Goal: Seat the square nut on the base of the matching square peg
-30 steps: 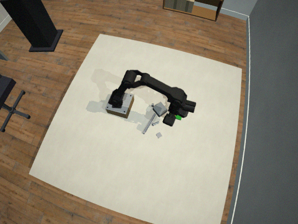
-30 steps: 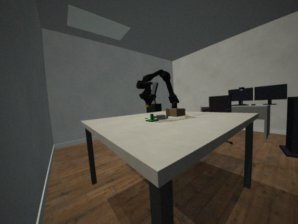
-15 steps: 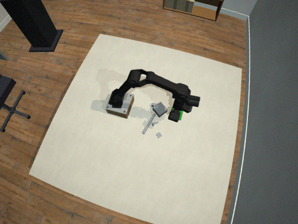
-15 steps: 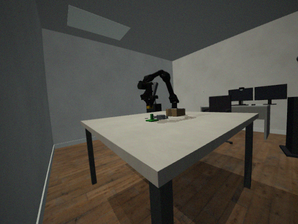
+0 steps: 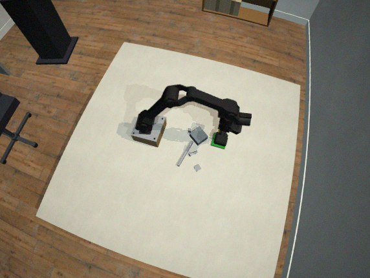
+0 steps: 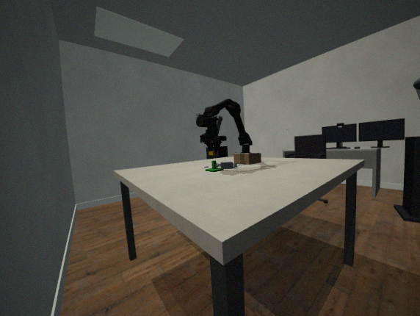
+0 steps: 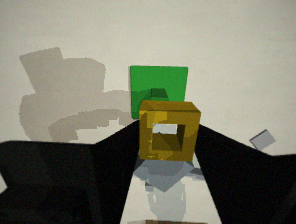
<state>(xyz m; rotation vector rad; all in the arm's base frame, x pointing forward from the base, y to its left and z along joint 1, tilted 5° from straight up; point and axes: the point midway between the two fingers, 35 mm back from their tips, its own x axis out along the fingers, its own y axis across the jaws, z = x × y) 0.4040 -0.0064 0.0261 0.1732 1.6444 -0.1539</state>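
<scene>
Nut over the peg!
Gripper [image 7: 169,150] clamps the yellow square nut [image 7: 170,131] above the green square peg [image 7: 159,94].

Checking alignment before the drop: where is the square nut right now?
In the wrist view the yellow square nut is clamped in the gripper, raised above the table just in front of the green peg base.

Dim, soft shadows (blocky edges)

Grey block [image 5: 198,135], thin bar [image 5: 184,154] and small scraps lie close together.
</scene>
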